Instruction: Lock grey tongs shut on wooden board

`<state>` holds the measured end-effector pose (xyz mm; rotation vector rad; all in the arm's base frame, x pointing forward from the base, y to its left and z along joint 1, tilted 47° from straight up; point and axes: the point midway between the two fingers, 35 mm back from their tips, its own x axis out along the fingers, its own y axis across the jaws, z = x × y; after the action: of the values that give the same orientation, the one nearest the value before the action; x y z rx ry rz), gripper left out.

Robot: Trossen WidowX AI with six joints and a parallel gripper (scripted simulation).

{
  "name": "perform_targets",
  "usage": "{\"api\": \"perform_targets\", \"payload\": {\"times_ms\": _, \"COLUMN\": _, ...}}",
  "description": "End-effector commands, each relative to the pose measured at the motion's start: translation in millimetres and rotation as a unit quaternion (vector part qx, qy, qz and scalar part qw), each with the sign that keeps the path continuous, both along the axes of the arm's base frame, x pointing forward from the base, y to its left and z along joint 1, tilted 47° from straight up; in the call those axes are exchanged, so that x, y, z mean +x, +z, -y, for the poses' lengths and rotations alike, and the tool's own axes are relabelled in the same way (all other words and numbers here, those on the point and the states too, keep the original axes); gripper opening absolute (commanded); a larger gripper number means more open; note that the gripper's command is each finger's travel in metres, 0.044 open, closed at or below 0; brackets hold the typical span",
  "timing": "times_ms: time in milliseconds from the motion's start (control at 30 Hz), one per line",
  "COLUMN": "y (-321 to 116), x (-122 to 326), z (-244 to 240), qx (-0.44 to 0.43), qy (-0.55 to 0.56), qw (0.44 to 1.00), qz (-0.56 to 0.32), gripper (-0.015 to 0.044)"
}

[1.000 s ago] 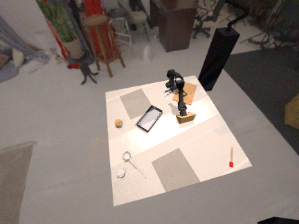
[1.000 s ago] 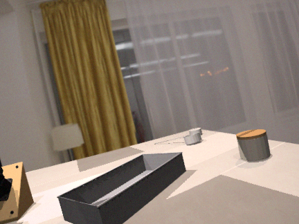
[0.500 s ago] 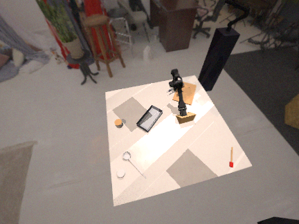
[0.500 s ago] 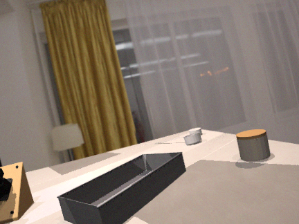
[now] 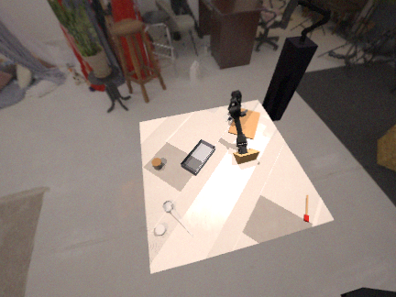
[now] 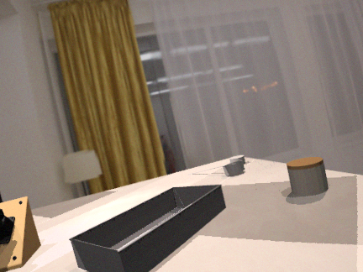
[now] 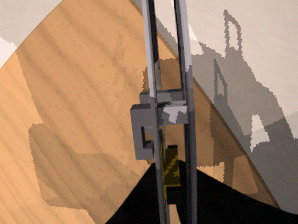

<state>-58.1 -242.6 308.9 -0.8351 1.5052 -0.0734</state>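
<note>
The grey tongs (image 7: 185, 50) run up the wrist view as two close, nearly parallel arms, with a grey hooked piece and a yellow-and-black piece between and beside them. My gripper (image 5: 230, 117) (image 7: 166, 171) is shut on the tongs, above the wooden board (image 5: 250, 125) (image 7: 75, 75) near its edge. The tongs' shadow falls over the board and table. Which way the tips point, and whether the lock is engaged, cannot be told. The black roasting tin (image 5: 206, 161) (image 6: 176, 235) stands with no tongs across it.
A wooden-lidded grey jar (image 5: 157, 163) (image 6: 307, 180) stands beyond the tin. A strainer (image 5: 168, 206) (image 6: 234, 169) and a white round item (image 5: 159, 229) are farther off. A red-headed brush (image 5: 306, 218) lies near one corner. The arm's wooden mount (image 5: 247, 158) (image 6: 31, 235) stands near the board.
</note>
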Motion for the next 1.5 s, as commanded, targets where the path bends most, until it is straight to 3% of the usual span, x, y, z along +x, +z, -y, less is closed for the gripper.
{"api": "perform_targets", "payload": {"times_ms": 0, "y": 1.3, "x": -13.1, "z": -1.9, "qx": -0.015, "qy": 0.009, "qw": 1.0, "qz": -0.001, "gripper": -0.015}}
{"api": "perform_targets", "payload": {"times_ms": 1067, "y": 19.1, "x": -103.5, "z": -38.8, "qx": -0.148, "qy": 0.035, "qw": 0.986, "qz": -0.071, "gripper": -0.015}}
{"api": "perform_targets", "payload": {"times_ms": 1467, "y": 20.1, "x": -107.5, "z": -41.6, "qx": -0.154, "qy": 0.035, "qw": 0.984, "qz": -0.078, "gripper": -0.015}}
